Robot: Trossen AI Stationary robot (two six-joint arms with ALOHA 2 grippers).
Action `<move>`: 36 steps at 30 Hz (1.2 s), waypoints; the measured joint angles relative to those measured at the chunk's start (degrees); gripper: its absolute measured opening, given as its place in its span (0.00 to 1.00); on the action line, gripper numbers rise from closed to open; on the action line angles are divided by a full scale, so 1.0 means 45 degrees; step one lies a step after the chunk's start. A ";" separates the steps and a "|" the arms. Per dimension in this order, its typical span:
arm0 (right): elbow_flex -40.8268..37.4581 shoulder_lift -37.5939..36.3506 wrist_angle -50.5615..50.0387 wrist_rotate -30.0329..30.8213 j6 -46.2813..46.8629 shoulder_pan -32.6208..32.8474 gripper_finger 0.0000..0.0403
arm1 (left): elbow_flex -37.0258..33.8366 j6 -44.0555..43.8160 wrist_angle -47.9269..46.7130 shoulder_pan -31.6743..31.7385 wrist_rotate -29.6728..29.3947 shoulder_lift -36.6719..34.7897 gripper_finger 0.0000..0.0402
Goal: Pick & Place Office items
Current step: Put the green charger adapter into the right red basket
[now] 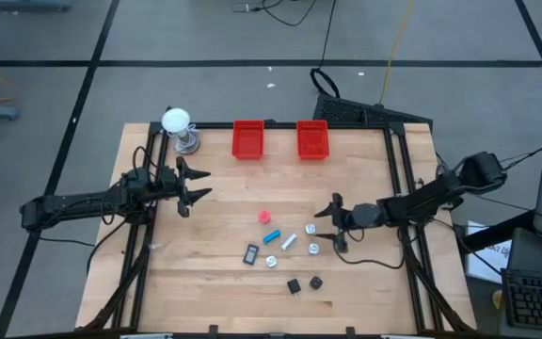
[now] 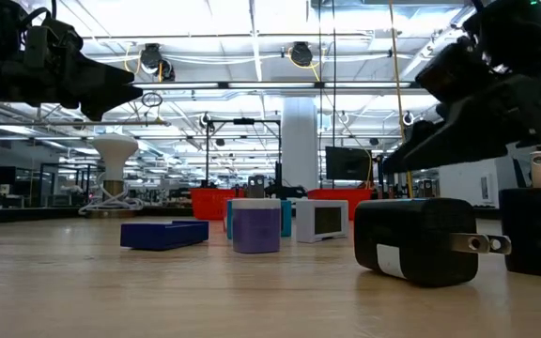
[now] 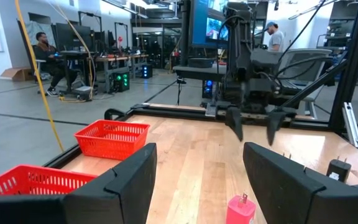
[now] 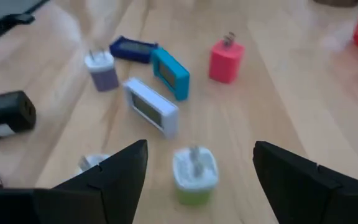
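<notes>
Nine small office items (image 1: 285, 247) lie scattered mid-table, in front of two red bins (image 1: 248, 138).
Right gripper (image 1: 331, 223) hovers just beside the cluster's right edge, jaws spread, empty; left gripper (image 1: 196, 185), well apart, also gapes empty.

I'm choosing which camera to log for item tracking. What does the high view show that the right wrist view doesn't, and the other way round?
Only the high view shows both red bins, the white ball on its stand, the left gripper open near the table's left edge, and the whole table.

Only the right wrist view shows details: prongs on the pink charger and on the white-green plug between the right gripper's fingers.

Both show the pink charger, the cyan piece and the open right gripper.
</notes>
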 joint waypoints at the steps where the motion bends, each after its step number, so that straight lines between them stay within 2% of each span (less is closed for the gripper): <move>1: 0.0116 0.0269 -0.0066 0.0000 -0.0179 0.0015 0.70 | 0.0001 0.0003 0.0000 0.0000 0.0000 0.0003 0.61; 6: 0.0543 0.1183 -0.0019 0.0032 -0.0867 -0.0087 0.70 | 0.0000 0.0002 0.0004 0.0000 0.0000 -0.0002 0.61; 13: 0.0582 0.1780 -0.0142 -0.0056 -0.0673 -0.0257 0.68 | 0.0000 0.0003 0.0000 0.0000 0.0000 -0.0002 0.61; 19: 0.0589 0.1785 -0.0094 -0.0675 -0.0682 -0.0272 0.64 | 0.0000 0.0003 0.0000 0.0000 0.0000 -0.0002 0.61; 36: 0.0587 0.1784 -0.0099 -0.0682 -0.1018 -0.0348 0.60 | 0.0000 0.0003 0.0000 0.0000 0.0000 -0.0002 0.61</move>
